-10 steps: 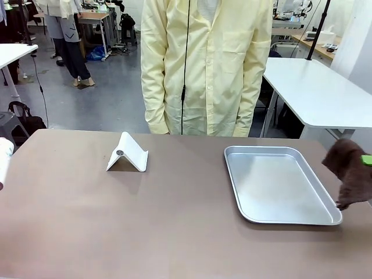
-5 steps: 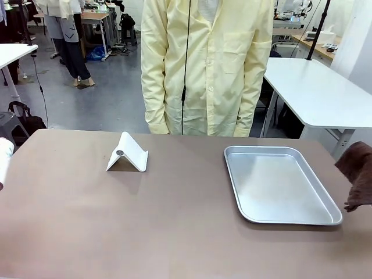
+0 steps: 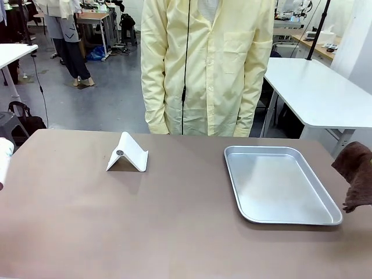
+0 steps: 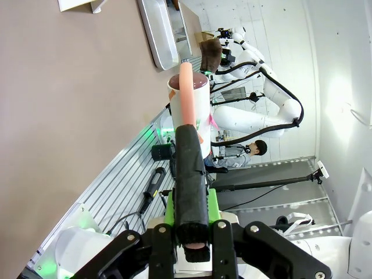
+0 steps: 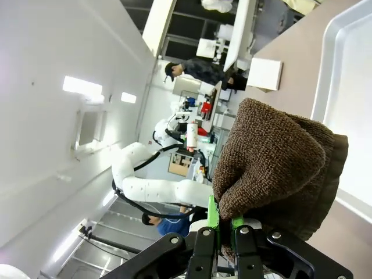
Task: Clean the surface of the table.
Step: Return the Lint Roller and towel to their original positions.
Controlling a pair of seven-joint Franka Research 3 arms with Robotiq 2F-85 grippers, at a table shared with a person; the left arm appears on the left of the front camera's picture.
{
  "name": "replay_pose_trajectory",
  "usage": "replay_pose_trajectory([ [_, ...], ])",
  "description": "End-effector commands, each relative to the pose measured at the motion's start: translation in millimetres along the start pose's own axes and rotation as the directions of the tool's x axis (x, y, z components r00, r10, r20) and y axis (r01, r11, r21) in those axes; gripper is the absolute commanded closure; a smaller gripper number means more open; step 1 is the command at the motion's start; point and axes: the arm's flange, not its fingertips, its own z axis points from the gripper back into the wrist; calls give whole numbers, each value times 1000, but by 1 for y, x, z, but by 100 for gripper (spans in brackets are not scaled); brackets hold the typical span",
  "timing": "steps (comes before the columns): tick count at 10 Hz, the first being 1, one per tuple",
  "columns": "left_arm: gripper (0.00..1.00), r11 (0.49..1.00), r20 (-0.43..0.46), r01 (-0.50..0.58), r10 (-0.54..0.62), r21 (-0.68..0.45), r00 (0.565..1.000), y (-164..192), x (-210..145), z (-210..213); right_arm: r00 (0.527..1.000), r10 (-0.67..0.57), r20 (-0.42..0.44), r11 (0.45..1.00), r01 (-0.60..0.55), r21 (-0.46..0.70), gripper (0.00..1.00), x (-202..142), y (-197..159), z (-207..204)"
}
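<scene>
The table (image 3: 174,221) has a bare greyish-brown top. At its right edge a brown cloth (image 3: 356,173) hangs well above the surface, beside the tray. In the right wrist view my right gripper (image 5: 224,225) is shut on that brown cloth (image 5: 273,157), which bunches over the fingers. My left gripper (image 4: 190,210) is shut on a black-wrapped pink handle (image 4: 189,168) that leads to the white roll of a lint roller, held off the table's (image 4: 70,116) near side. A bit of white (image 3: 3,160) shows at the left edge of the front view.
A silver tray (image 3: 279,185) lies on the right half of the table, and a white folded stand (image 3: 127,153) sits left of centre. A person in a pale yellow coat (image 3: 206,64) stands at the far edge. A white-topped table (image 3: 317,93) stands behind on the right.
The brown cloth has shifted right, away from the tray's corner toward the table's right edge, then held nearly still. Nothing else moved.
</scene>
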Motion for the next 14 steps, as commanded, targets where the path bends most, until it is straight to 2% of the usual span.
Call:
replay_pose_trajectory([
  [1,78,1000,8,5,-5,-4,1000,-4,0,-2,1000,7,-1,1000,-7,-4,91,3,2,1],
  [8,78,1000,8,5,-5,-4,1000,-4,0,-2,1000,7,-1,1000,-7,-4,91,3,2,1],
  [10,78,1000,0,0,0,0,1000,0,0,0,1000,2,7,1000,-2,7,91,3,5,-10],
  [12,78,999,-135,9,-4,38,991,-40,49,-36,996,43,-83,999,-42,14,91,43,27,-68],
  [13,78,996,-211,-21,39,86,977,-60,84,-60,994,39,-107,999,-43,-34,91,71,40,-113],
  [14,78,995,-203,-23,42,95,978,-78,111,-79,993,41,-107,998,-46,-47,91,91,48,-152],
])
